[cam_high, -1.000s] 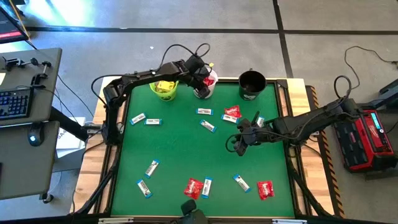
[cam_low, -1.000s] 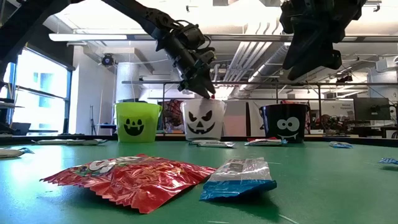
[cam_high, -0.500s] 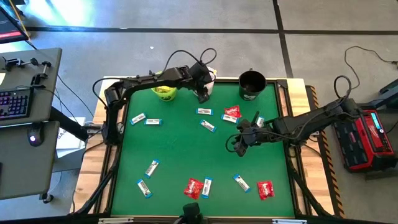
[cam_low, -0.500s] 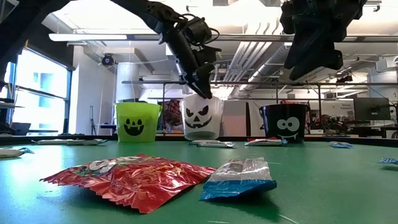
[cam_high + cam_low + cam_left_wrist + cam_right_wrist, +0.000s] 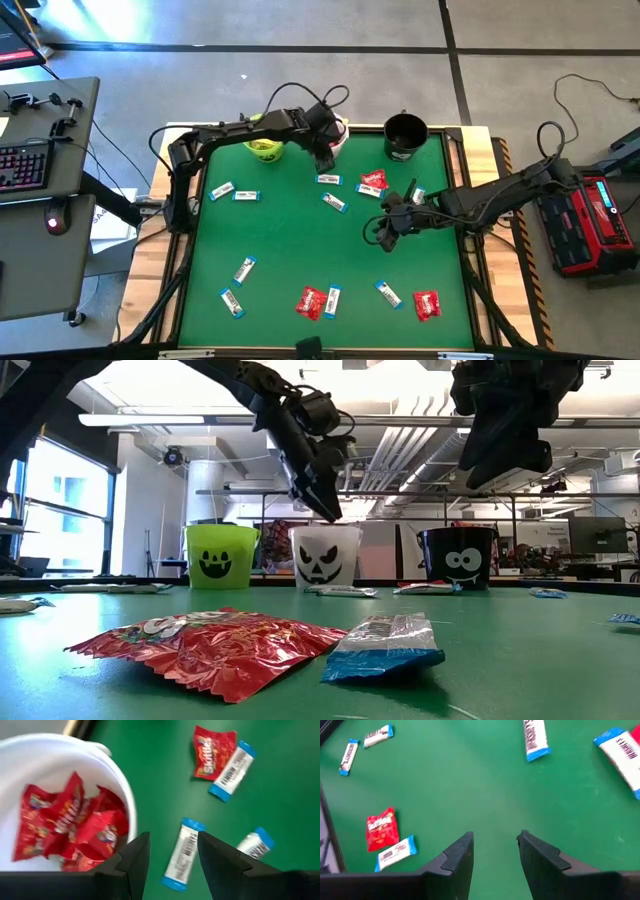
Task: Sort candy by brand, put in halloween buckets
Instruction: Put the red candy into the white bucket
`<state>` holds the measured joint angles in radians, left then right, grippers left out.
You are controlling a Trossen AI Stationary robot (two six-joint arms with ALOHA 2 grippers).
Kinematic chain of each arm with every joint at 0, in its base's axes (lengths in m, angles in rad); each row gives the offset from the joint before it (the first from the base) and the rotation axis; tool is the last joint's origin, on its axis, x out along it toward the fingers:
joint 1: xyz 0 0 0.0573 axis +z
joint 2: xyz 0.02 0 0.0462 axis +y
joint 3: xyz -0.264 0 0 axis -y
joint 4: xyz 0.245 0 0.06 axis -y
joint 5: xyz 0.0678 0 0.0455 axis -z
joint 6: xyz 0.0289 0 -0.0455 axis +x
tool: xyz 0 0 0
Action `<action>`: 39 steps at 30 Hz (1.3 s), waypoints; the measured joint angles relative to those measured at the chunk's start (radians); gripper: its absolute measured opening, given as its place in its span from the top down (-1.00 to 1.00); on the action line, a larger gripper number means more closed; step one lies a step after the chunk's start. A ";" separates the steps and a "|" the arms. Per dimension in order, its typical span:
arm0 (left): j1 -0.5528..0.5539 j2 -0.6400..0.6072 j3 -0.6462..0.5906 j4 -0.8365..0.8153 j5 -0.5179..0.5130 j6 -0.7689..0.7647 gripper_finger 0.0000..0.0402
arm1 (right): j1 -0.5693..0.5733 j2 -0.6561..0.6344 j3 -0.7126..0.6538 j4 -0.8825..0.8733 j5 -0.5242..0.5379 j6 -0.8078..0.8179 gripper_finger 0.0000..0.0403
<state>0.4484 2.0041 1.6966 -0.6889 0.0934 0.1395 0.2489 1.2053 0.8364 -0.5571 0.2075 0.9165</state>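
Three halloween buckets stand along the table's far edge: lime green (image 5: 265, 147) holding yellow packets, white (image 5: 117, 790) holding red packets (image 5: 65, 825), black (image 5: 405, 135). My left gripper (image 5: 172, 852) hovers open and empty just on the near side of the white bucket (image 5: 325, 555), above a blue-and-white bar (image 5: 328, 180). My right gripper (image 5: 495, 847) hangs open and empty over bare green mat right of centre (image 5: 380, 232). Red packets (image 5: 372, 182) (image 5: 310, 302) (image 5: 427, 304) and several blue-and-white bars (image 5: 244, 269) lie flat on the mat.
The green mat (image 5: 290, 240) is ringed by a wooden table border (image 5: 150, 280). Loose bars lie at the left (image 5: 222, 190), near edge (image 5: 388, 294) and beside my right arm (image 5: 417, 195). A desk with a keyboard (image 5: 25, 165) stands left of the table.
My left gripper has drawn back from over the white bucket's mouth toward the table's near edge, rolling at the wrist, and now hangs just outside the rim. Its fingers have stayed open. My right arm has kept still.
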 joint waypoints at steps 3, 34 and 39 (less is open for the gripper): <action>0.002 0.000 0.000 -0.016 0.027 -0.008 0.21 | 0.000 0.000 0.000 0.000 -0.011 0.000 0.28; -0.154 -0.479 -0.526 0.463 -0.028 -0.165 1.00 | 0.376 0.007 0.000 -0.143 -0.160 0.470 0.48; -0.211 -0.544 -0.611 0.483 -0.033 -0.223 1.00 | 0.495 0.081 0.000 -0.141 -0.181 0.525 0.22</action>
<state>0.2375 1.4599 1.0860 -0.2057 0.0606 -0.0836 0.7437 1.2858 0.8368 -0.6985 0.0264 1.4418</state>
